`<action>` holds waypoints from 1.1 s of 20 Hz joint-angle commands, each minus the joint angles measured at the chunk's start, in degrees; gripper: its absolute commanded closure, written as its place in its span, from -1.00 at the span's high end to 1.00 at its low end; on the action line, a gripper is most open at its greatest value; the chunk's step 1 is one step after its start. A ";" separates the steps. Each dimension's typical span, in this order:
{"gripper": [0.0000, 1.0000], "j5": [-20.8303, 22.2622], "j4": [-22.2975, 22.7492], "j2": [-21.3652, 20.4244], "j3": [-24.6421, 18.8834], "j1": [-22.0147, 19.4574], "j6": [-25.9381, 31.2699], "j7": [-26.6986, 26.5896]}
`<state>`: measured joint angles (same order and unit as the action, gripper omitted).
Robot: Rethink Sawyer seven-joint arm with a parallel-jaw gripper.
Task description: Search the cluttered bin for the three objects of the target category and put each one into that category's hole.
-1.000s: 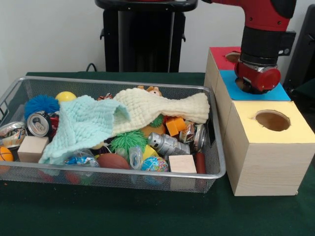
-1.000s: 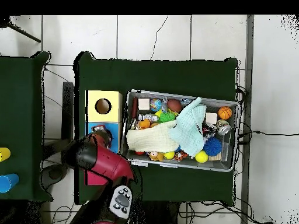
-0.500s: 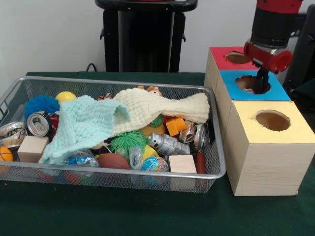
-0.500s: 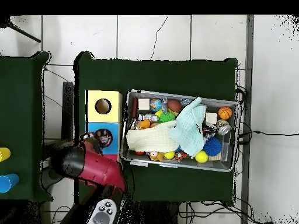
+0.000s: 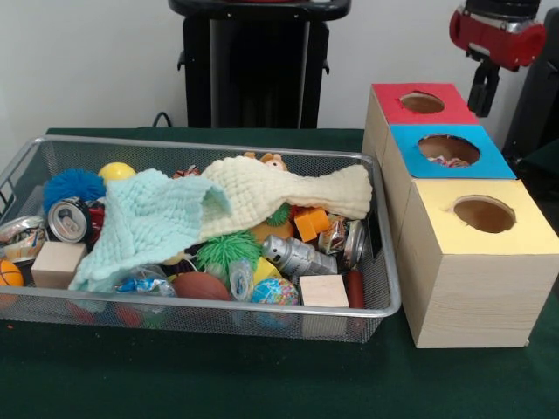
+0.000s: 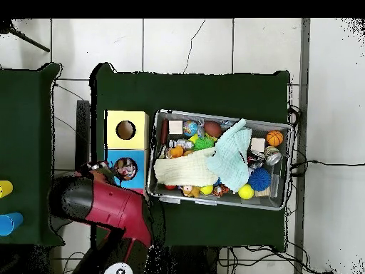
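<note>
My gripper (image 5: 481, 94) hangs high at the top right, above and to the right of the boxes, with nothing seen in it. In front of the red-topped box stands the blue-topped box (image 5: 492, 163); a crumpled, shiny thing (image 5: 449, 161) lies inside its hole. The yellow-topped box (image 5: 524, 234) is nearest. The wire bin (image 5: 384, 301) holds cans (image 5: 68, 218), a silver can (image 5: 295, 256), wooden blocks (image 5: 324, 291), balls and spiky toys. A teal cloth (image 5: 148, 223) and a cream cloth (image 5: 279, 192) cover its middle. In the overhead view the red arm (image 6: 100, 203) lies beside the blue box (image 6: 139, 173).
The three boxes stand in a row right against the bin's right end. A black stand (image 5: 258, 65) rises behind the bin. In the overhead view a second green table (image 6: 25, 153) sits at the left with yellow and blue things at its edge.
The gripper has lifted from the blue hole and drawn back up to the right. The crumpled thing now shows inside that hole. Nothing in the bin has moved.
</note>
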<state>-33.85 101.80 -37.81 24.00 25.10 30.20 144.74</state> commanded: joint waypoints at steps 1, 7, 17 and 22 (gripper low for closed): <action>-1.00 5.71 -6.01 0.01 6.21 -1.37 6.24 8.27; -1.00 10.32 -5.00 -1.55 6.81 -5.57 4.85 1.51; -1.00 17.29 0.38 -5.32 0.37 -14.18 -3.47 -4.08; -1.00 20.19 1.82 -5.08 -1.19 -15.64 -7.42 -2.40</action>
<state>-18.50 98.27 -43.01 29.52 11.42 27.73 144.74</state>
